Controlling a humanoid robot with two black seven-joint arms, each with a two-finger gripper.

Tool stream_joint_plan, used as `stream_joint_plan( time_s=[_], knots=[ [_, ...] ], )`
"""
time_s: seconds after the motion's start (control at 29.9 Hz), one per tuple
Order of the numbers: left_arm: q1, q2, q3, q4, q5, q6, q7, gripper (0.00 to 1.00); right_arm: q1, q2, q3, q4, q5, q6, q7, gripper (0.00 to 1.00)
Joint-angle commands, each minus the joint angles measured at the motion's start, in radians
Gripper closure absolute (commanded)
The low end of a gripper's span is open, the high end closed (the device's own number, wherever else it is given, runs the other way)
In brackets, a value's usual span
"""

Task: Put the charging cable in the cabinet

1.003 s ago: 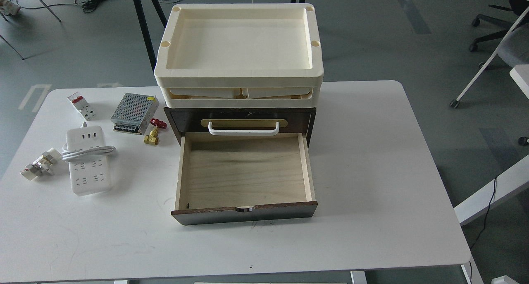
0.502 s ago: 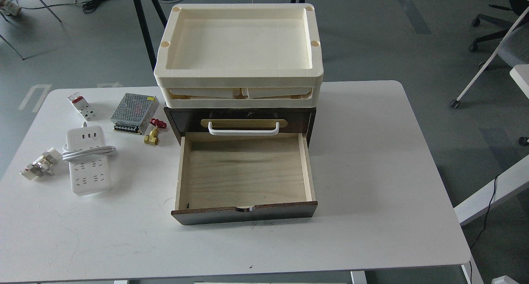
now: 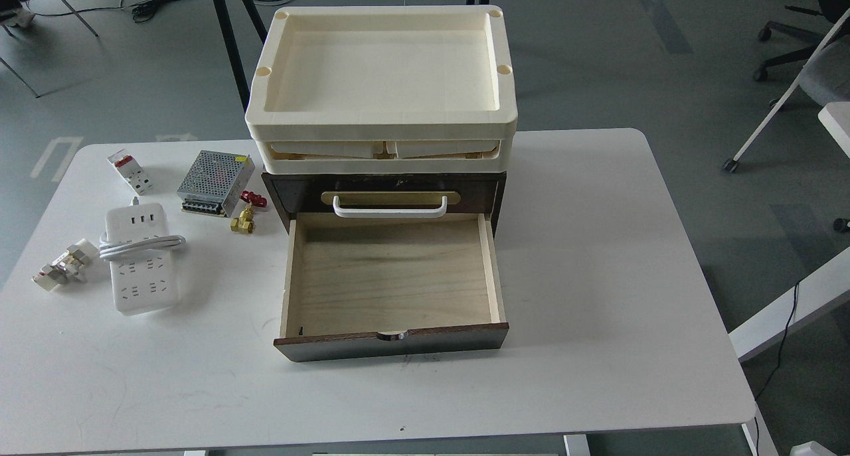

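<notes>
The charging cable (image 3: 141, 260), a white power strip with its thick white cord coiled around the middle, lies flat on the left part of the white table (image 3: 597, 277). The cabinet (image 3: 385, 190), dark brown wood with a white bar handle, stands at the table's middle. Its lower drawer (image 3: 390, 277) is pulled open toward me and its pale wood inside is empty. Cream plastic trays (image 3: 382, 71) are stacked on top of it. A black part of my left arm shows at the top left corner of the head view.
Left of the cabinet lie a perforated metal power-supply box (image 3: 216, 180), a small brass valve with a red handle (image 3: 247, 214), a white-and-red circuit breaker (image 3: 131, 170) and a small white plug part (image 3: 63, 265). Office chairs stand off the table at right.
The whole view has shifted very slightly; nothing on the table has moved.
</notes>
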Motion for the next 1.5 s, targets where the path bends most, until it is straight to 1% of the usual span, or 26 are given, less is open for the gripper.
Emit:
stream_joint_plan(
  time_s=[0.0,0.1,0.17,0.27,0.33,0.4,0.5,0.57,0.7,0.84,1.0,1.14,1.24,1.34,1.4,1.47],
  knots=[
    [0.003,0.008,0.009,-0.006,0.344,0.0,0.0,0.0,-0.001,0.0,0.0,-0.003,0.0,0.0,0.0,0.0],
    [0.009,0.006,0.041,-0.008,0.617,0.0,0.0,0.0,-0.014,0.0,0.0,-0.004,0.0,0.0,0.0,0.0],
    [0.009,0.02,0.124,-0.008,0.766,0.0,0.0,0.0,-0.023,-0.001,0.0,-0.004,0.0,0.0,0.0,0.0],
    [0.006,0.054,0.291,-0.006,0.934,0.0,0.0,0.02,-0.037,-0.003,0.0,-0.004,0.0,0.0,0.0,0.0],
    [-0.006,0.068,0.397,-0.003,0.945,0.0,0.0,0.02,-0.046,-0.003,0.0,-0.004,-0.002,0.0,0.0,0.0],
    [-0.011,0.066,0.452,0.004,0.945,0.0,0.0,0.03,-0.051,-0.003,0.0,-0.003,0.0,0.0,0.0,0.0],
    [-0.029,0.031,0.472,0.03,0.945,0.0,0.0,0.03,-0.057,-0.001,0.0,-0.001,-0.002,0.0,0.0,0.0],
    [-0.04,-0.018,0.472,0.059,0.945,0.0,0.0,0.03,-0.058,-0.001,-0.001,-0.001,-0.002,0.0,0.0,0.0],
    [-0.1,-0.122,0.478,0.162,0.945,0.0,0.0,0.04,-0.06,0.0,-0.003,-0.001,0.0,0.0,0.0,0.0],
    [-0.176,-0.213,0.539,0.245,0.945,0.0,0.0,0.04,-0.061,0.003,-0.006,-0.001,-0.002,0.0,0.0,0.0],
    [-0.342,-0.317,0.739,0.395,0.945,0.0,0.0,0.05,-0.063,0.003,-0.003,0.001,-0.002,0.0,0.0,0.0],
    [-0.425,-0.375,0.885,0.518,0.945,0.0,0.0,0.07,-0.064,0.002,-0.003,-0.003,-0.002,0.0,0.0,0.0],
    [-0.45,-0.423,0.934,0.633,0.945,0.056,0.0,0.07,-0.077,0.002,-0.003,-0.003,-0.002,0.0,0.0,0.0],
    [-0.457,-0.469,0.946,0.74,0.945,0.105,0.0,0.07,-0.084,0.002,-0.003,-0.003,-0.002,0.0,0.0,0.0],
    [-0.465,-0.484,0.949,0.782,0.945,0.139,0.0,0.07,-0.092,0.002,-0.003,-0.001,-0.002,0.0,0.0,0.0],
    [-0.476,-0.484,0.966,0.797,0.945,0.158,0.0,0.07,-0.098,0.002,-0.003,0.001,-0.002,0.0,0.0,0.0]
  ],
)
